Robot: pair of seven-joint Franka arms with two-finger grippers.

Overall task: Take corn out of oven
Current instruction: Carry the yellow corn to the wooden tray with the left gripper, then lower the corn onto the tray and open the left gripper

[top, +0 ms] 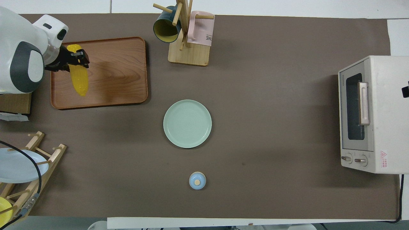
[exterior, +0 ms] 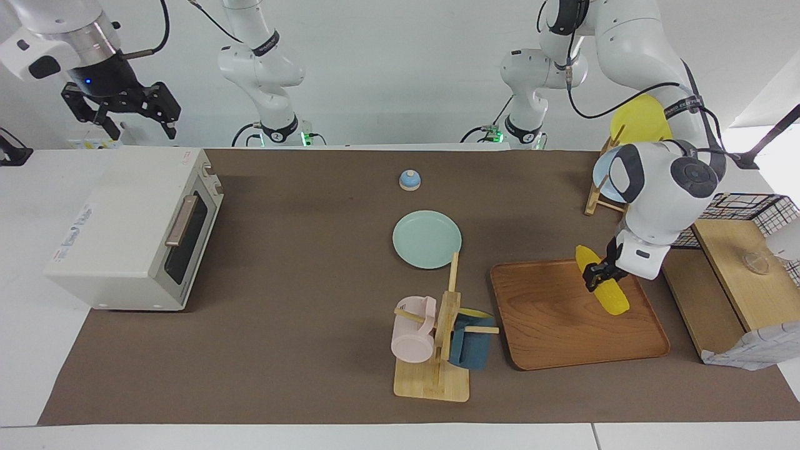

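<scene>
White arms (exterior: 631,37) with grey joint caps, black cables, black fingers (exterior: 597,274).

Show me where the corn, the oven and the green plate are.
corn (exterior: 611,299): facing view, its lower half, over the wooden tray.
oven (exterior: 134,206): facing view, its cream top panel.
green plate (top: 187,123): overhead view, its centre.

Wall: plain white wall (exterior: 400,75) at the robots' end of the table.
Table: white table (exterior: 25,262), its edges showing around the mat.
Mat: big brown mat (exterior: 300,300) covers most of the table top.
Seam: a thin line in the white top at the edge farthest from the robots.
Light: bright and even, with soft shadows on the mat.
</scene>
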